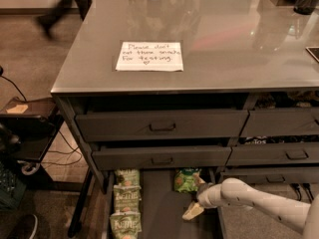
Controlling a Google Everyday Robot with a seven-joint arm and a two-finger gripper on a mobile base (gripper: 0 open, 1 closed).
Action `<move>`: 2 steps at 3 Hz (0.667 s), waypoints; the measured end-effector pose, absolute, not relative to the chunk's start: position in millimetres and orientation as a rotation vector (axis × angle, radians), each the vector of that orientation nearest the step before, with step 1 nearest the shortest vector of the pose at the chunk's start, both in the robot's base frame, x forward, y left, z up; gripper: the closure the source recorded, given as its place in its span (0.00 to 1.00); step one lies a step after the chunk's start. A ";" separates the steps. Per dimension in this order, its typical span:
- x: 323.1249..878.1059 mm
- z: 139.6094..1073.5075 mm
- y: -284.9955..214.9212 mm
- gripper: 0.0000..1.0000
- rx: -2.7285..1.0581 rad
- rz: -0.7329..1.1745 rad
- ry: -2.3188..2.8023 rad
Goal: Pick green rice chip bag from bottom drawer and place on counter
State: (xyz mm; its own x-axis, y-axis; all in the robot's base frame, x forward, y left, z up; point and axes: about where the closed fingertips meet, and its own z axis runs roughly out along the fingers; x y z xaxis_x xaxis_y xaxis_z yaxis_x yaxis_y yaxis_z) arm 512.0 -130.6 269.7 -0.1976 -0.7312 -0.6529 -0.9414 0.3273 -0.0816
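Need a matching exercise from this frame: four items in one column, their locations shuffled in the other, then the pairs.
1 green rice chip bag
2 paper note
3 pale green bags
4 gripper

A on the counter
B lined up along the left side of the bottom drawer
C inside the drawer, just in front of the bright green bag
D at the drawer's back, near the middle

Pairs: 1-D, 2-A, 3-B, 4-C

Gripper (197, 198) low, right of centre.
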 end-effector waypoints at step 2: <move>513.5 249.6 -134.5 0.00 -1.373 0.465 2.011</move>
